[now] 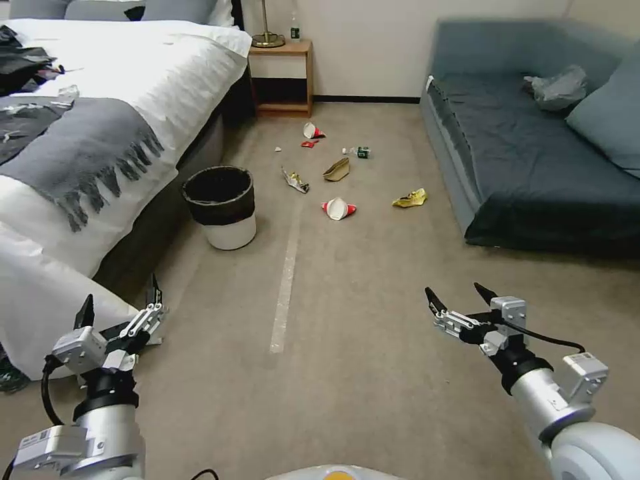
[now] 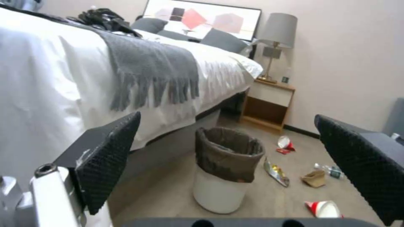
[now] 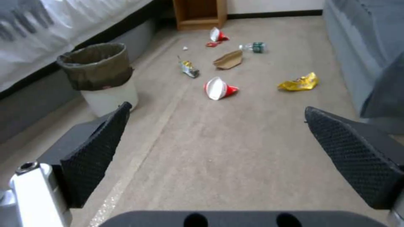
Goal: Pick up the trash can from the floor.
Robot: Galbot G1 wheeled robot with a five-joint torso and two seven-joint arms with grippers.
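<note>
The trash can [image 1: 221, 207] is a small round white bin with a black liner folded over its upper half. It stands upright on the beige carpet floor [image 1: 373, 320] beside the bed, also seen as the trash can [image 2: 227, 170] and the trash can [image 3: 101, 75]. My left gripper [image 1: 121, 300] hovers open at the lower left, well short of the bin, with nothing between its fingers. My right gripper [image 1: 457, 298] hangs open at the lower right over bare carpet. In the wrist views the left gripper [image 2: 235, 160] and the right gripper [image 3: 219, 151] both show their fingers spread apart.
A bed [image 1: 100, 133] with a grey throw runs along the left, a dark blue sofa [image 1: 533, 153] along the right, a wooden nightstand [image 1: 283, 77] at the back. Red-and-white paper cups [image 1: 339, 209], a yellow wrapper [image 1: 410, 198], a bottle [image 1: 360, 153] and other litter lie beyond. A pale tape strip [image 1: 285, 287] runs down the carpet.
</note>
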